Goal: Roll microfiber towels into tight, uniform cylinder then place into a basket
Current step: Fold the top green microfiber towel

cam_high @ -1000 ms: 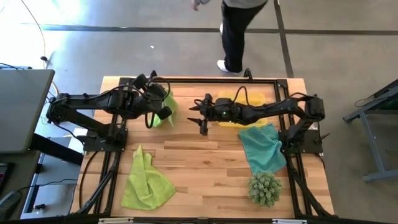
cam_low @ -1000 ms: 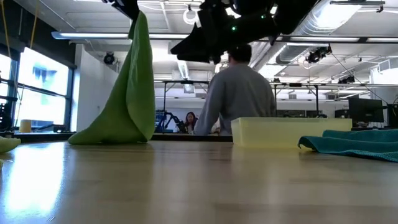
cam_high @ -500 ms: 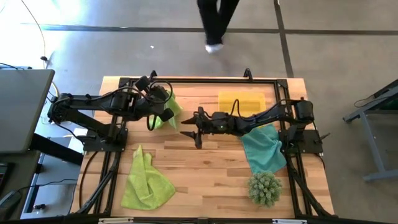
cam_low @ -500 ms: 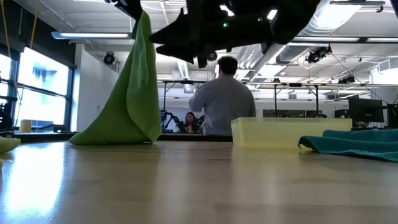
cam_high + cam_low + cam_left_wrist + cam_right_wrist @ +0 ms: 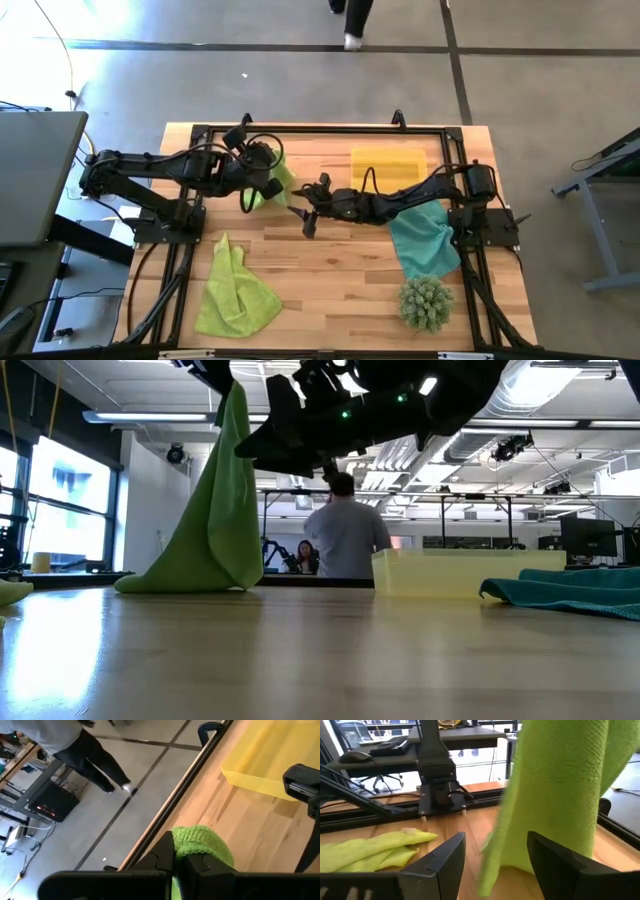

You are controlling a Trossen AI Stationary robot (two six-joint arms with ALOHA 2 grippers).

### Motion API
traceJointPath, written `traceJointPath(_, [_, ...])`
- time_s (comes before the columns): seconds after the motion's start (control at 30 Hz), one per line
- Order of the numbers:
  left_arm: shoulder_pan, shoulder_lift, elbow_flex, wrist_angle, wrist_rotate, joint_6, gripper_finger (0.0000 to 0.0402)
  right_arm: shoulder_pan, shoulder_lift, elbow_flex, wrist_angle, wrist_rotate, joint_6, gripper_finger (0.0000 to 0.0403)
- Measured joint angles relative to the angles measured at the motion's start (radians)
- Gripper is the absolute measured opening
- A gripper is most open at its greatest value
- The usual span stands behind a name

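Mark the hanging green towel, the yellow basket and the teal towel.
hanging green towel [image 5: 215,510], low view, middle of the drape
yellow basket [image 5: 388,161], high view, ribbed floor
teal towel [image 5: 425,242], high view, centre

The basket sits at the far edge of the table, right of centre. One towel hangs from the left gripper, left of the basket, its lower end resting on the table. The right gripper is just right of this hanging towel. A second towel lies near left. A third towel lies right, nearer than the basket. A plant stands near right.
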Motion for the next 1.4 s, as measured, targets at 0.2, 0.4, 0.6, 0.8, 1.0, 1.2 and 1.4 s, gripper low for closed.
traceJointPath(0.2, [-0.002, 0.000, 0.000, 0.004, -0.012, 0.000, 0.0000, 0.001, 0.000, 0.000, -0.044, 0.005, 0.051, 0.0206])
traceJointPath(0.4, [-0.002, 0.000, 0.000, 0.004, -0.014, 0.000, 0.0000, 0.001, 0.000, 0.000, -0.052, 0.005, 0.086, 0.0206])
traceJointPath(0.6, [-0.002, 0.000, 0.000, 0.059, -0.035, 0.012, 0.0000, 0.001, 0.016, 0.000, -0.050, 0.004, 0.108, 0.0206])
traceJointPath(0.8, [-0.002, 0.000, 0.000, 0.118, -0.032, 0.053, 0.0000, 0.001, 0.040, 0.000, -0.011, -0.004, 0.111, 0.0206])
traceJointPath(1.0, [-0.002, 0.000, 0.000, 0.124, -0.028, 0.053, 0.0000, -0.006, 0.047, 0.000, 0.001, 0.001, 0.111, 0.0196])
traceJointPath(1.2, [-0.002, 0.000, 0.000, 0.123, -0.028, 0.053, 0.0000, -0.007, 0.047, 0.000, 0.000, 0.021, 0.111, 0.0129])
traceJointPath(1.4, [-0.002, 0.000, 0.000, 0.084, -0.027, 0.053, 0.0000, -0.007, 0.047, 0.000, -0.040, 0.023, 0.046, 0.0023])
